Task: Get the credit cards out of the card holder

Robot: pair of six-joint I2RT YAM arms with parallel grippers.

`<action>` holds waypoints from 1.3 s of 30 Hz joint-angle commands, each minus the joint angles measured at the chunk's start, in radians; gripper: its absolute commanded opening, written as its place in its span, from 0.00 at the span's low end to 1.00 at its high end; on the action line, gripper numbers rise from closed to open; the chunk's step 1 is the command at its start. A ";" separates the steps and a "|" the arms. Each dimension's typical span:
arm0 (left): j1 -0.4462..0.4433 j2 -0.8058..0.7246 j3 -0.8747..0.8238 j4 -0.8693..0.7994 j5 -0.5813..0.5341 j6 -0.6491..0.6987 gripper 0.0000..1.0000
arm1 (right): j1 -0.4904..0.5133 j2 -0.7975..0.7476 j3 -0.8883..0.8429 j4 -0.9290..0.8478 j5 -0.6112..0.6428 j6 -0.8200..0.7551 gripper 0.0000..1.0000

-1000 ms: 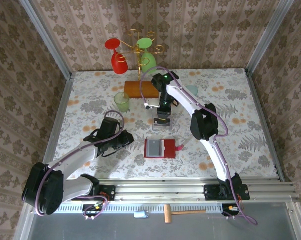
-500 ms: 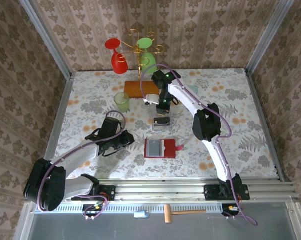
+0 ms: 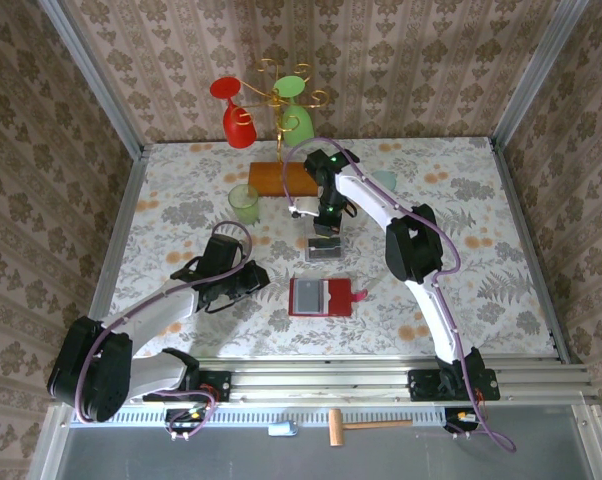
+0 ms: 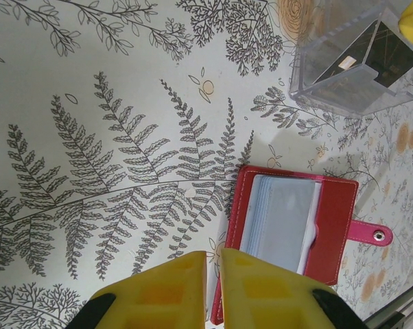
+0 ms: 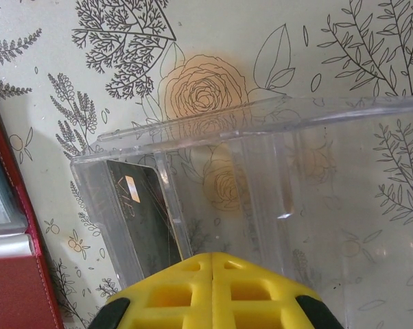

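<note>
A: Since the earlier frames, what has been moved?
B: The right gripper [image 3: 324, 232] had been drawn back toward the far side and has now been brought down again over the clear box [image 3: 323, 252]. Its fingers have been closed meanwhile. The left arm has hardly been shifted.
A: How is the right gripper seen now?
B: In the right wrist view its yellow fingers [image 5: 193, 271] are pressed flat together, with nothing caught between them. They are held over the middle of the clear box.
A: And the left gripper?
B: The left gripper [image 4: 213, 255] is kept narrow: a thin slit is left between the fingers, and nothing is gripped. It is held above the table [image 4: 90, 137], near the left edge of the holder.
A: Where is the holder found?
B: The red holder [image 3: 319, 297] is laid open and flat on the table, between the two arms and on the near side of the clear box, apart from it. Greyish pockets are turned upward, and the tab [image 4: 371, 234] is stretched out to its right.
A: Are any cards to be seen?
B: One dark card [image 5: 134, 219] is stood in the end slot of the clear box, the slot nearest the holder. Whether cards are left in the pockets cannot be told.
</note>
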 commanded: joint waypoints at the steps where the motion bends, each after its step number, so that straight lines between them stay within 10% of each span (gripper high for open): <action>1: -0.009 0.008 0.026 0.011 0.007 -0.013 0.14 | -0.005 -0.038 -0.011 -0.001 -0.013 0.018 0.00; 14: -0.048 0.066 0.044 0.060 0.010 -0.018 0.14 | -0.007 -0.207 -0.154 0.165 0.011 0.208 0.02; 39: -0.118 0.229 0.059 0.193 0.052 -0.040 0.13 | 0.043 -0.684 -0.986 0.700 -0.113 1.323 0.02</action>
